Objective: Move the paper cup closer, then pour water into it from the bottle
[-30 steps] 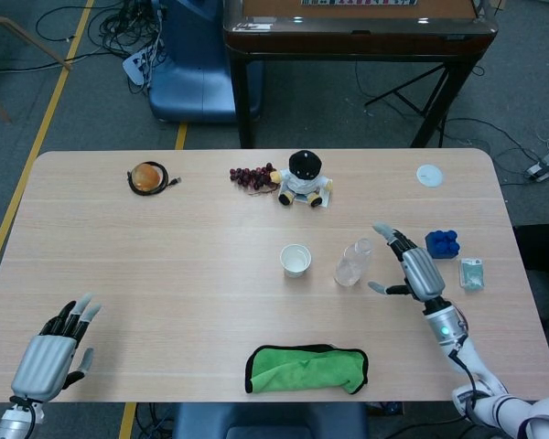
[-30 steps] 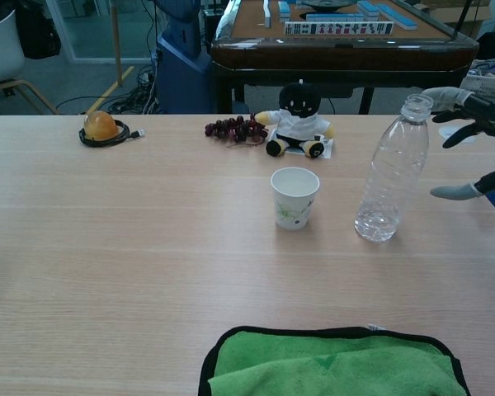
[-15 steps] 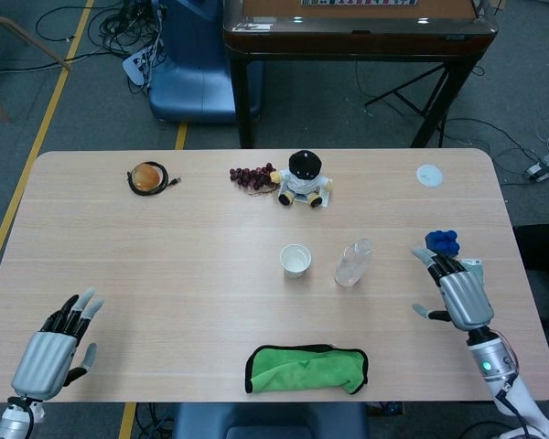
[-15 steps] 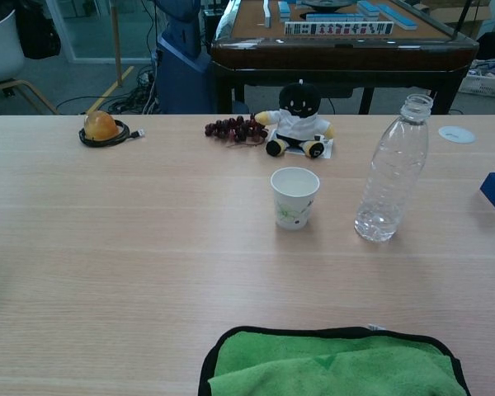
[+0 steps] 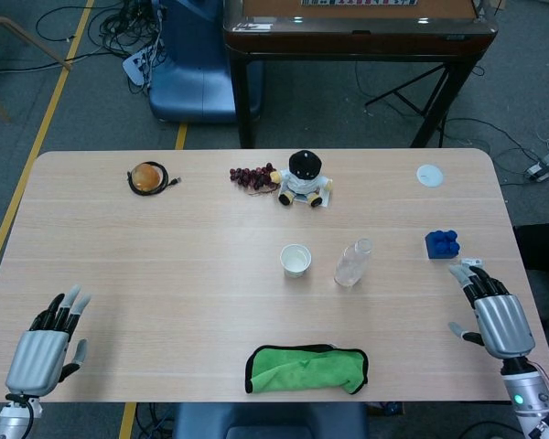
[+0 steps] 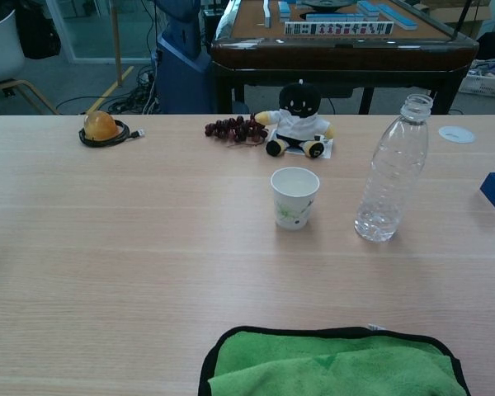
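On the tabletop, right hand: the silver-backed right hand (image 5: pixel 496 315) hovers over the near right corner of the pale wooden tabletop (image 5: pixel 165 265), fingers apart and holding nothing.
Left hand: the matching left hand (image 5: pixel 46 343) sits at the near left corner, fingers spread, empty; only the head view shows either hand.
Paper cup: the small white paper cup (image 6: pixel 294 197) stands upright and open-mouthed, well to the left of the right hand and farther from the robot.
Bottle: the clear plastic bottle (image 6: pixel 391 172), uncapped and upright, stands just beside the cup, on the side nearer the right hand, not touching it.
Near the right hand: a blue toy block (image 5: pixel 442 243) lies just beyond its fingertips.
Near edge: a green cloth with black trim (image 5: pixel 306 368) lies between the two hands.
Far side: a black-and-white plush toy (image 5: pixel 303 179), a bunch of dark grapes (image 5: pixel 252 176), an orange round object on a black ring (image 5: pixel 147 176) and a small white disc (image 5: pixel 429 175).
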Robot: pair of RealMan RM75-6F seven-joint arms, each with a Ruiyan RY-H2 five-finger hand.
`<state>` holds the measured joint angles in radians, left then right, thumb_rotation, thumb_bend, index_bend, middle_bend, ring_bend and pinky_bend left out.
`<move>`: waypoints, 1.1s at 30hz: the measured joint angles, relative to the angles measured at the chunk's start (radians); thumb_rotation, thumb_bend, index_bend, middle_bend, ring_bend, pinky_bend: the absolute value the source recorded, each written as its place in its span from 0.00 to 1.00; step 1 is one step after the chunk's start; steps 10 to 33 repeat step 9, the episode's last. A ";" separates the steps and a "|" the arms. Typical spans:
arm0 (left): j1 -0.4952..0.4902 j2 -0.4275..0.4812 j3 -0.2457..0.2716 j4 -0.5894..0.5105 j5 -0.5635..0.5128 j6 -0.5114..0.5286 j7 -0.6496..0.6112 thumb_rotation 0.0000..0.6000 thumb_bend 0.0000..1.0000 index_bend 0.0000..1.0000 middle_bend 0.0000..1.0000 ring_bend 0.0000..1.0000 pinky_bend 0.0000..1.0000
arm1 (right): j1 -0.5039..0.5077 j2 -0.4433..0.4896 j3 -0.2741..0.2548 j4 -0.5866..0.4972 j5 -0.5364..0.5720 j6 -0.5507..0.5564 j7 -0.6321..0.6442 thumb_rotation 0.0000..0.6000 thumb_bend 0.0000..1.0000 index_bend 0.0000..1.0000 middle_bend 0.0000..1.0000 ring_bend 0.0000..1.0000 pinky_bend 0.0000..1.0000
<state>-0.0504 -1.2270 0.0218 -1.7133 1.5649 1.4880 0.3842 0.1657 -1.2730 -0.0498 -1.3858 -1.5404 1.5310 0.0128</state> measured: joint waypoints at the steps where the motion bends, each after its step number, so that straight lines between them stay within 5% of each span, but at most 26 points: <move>1: 0.000 0.002 0.000 -0.001 0.000 0.000 -0.002 1.00 0.45 0.02 0.00 0.00 0.20 | -0.001 0.004 0.001 -0.003 -0.005 0.001 -0.002 1.00 0.00 0.15 0.20 0.13 0.30; 33: -0.005 0.011 -0.004 -0.003 -0.009 -0.008 -0.024 1.00 0.45 0.02 0.00 0.00 0.20 | -0.003 0.016 0.010 -0.008 -0.018 -0.021 0.008 1.00 0.00 0.15 0.20 0.13 0.30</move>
